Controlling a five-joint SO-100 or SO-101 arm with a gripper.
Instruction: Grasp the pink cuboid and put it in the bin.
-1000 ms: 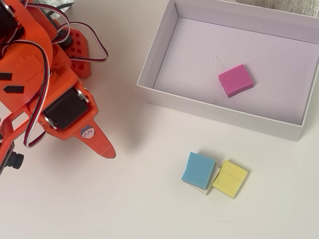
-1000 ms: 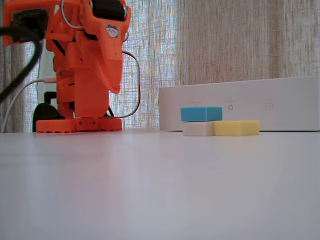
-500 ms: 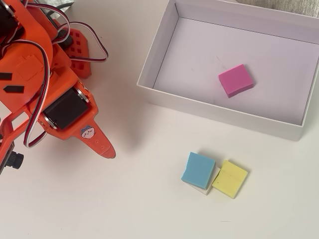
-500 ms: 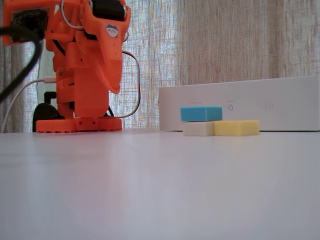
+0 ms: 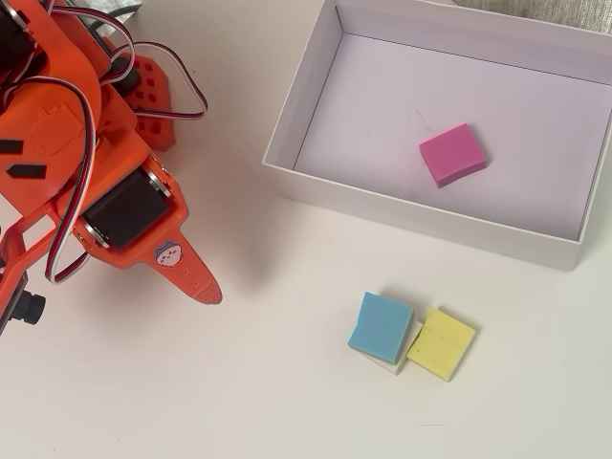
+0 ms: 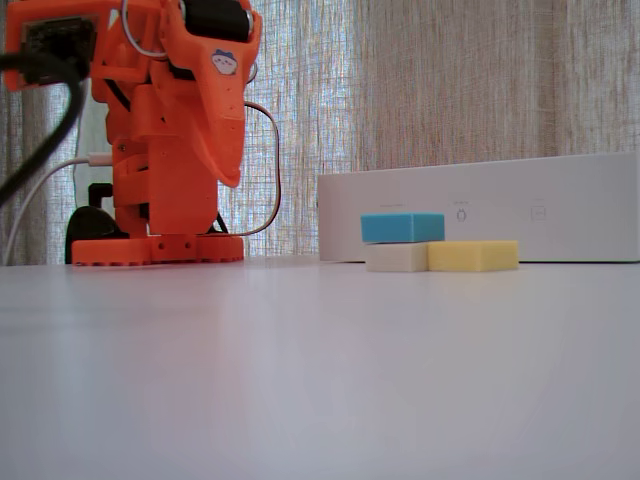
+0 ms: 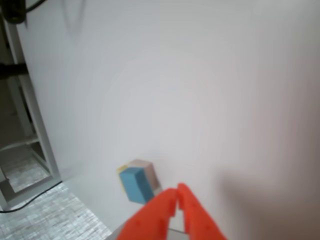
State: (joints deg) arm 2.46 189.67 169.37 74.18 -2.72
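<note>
The pink cuboid (image 5: 452,154) lies flat on the floor of the bin (image 5: 421,222), near its middle, touching no wall. In the fixed view only the bin's white side wall (image 6: 520,205) shows and the cuboid is hidden behind it. My orange gripper (image 5: 206,287) hangs folded back near the arm's base, well left of the bin. Its fingertips meet in the wrist view, where the gripper (image 7: 176,192) is shut and holds nothing. In the fixed view the gripper (image 6: 232,180) points down above the table.
A light blue block (image 5: 381,325) rests on a white block (image 5: 397,361), with a yellow block (image 5: 441,343) beside them, just in front of the bin. The arm's orange base (image 6: 157,248) and cables stand at the left. A curtain hangs behind.
</note>
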